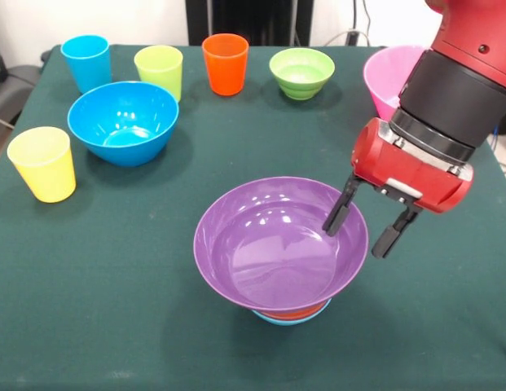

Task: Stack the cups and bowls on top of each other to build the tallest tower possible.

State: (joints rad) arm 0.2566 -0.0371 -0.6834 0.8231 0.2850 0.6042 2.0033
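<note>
Straddling purple bowl [281, 244] rim, spread claw [365, 226]

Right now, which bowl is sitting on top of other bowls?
The purple bowl. It rests on the orange bowl and light-blue bowl, whose rims peek out underneath. The deep blue bowl, green bowl and pink bowl each sit alone on the table.

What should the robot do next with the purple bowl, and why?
Probably lift straight up and let go. The purple bowl already sits on the tower, and the open gripper straddles its rim, one finger inside, one outside. The deep blue bowl could go next.
</note>
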